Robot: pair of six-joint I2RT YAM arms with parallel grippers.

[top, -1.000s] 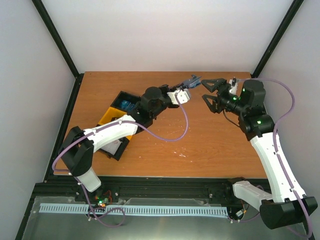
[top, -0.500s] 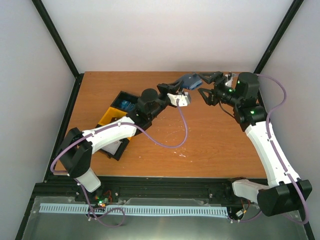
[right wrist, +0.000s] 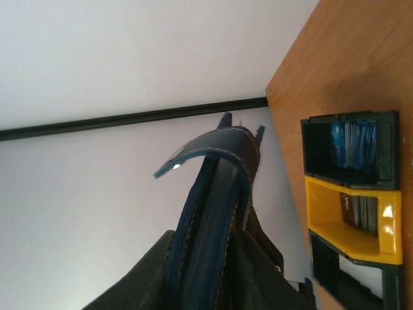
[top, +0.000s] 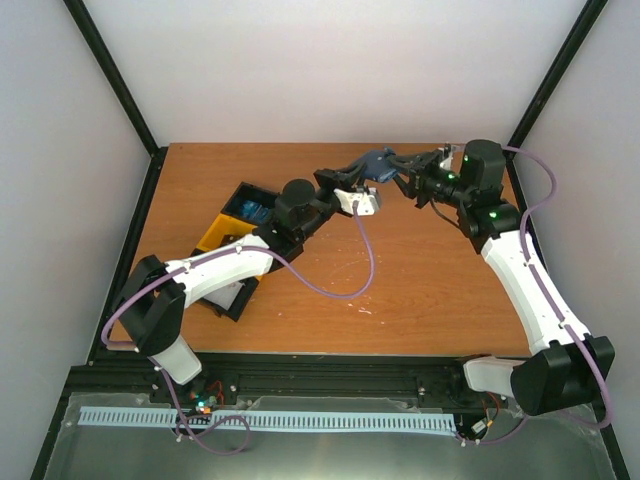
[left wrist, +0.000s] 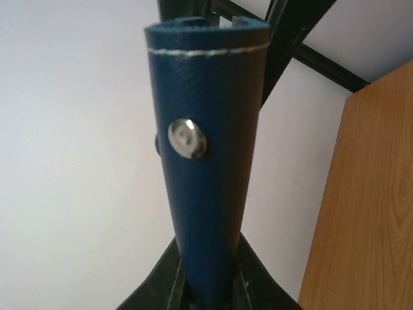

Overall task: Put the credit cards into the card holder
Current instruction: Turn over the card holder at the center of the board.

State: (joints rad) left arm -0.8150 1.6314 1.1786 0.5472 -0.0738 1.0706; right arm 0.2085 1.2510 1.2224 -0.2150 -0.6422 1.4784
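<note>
Currently the holder hangs in mid-air above the far edge of the table, shared between 2 grippers. The left gripper pinches its lower end with jaws nearly closed, so the blue leather stands upright with the silver snap facing the left wrist camera. The right gripper comes in from the right, jaws drawn narrow and hugging both faces of the holder, 1 flap curling away at the top. Judging by this, one arm steadies the holder while the other gets a purchase to fold it open for loading. The cards lie in the bin on the left of the table, well apart from the holder, blue ones in the far black compartment. No brand or writing can be read on the holder or on the cards
</note>
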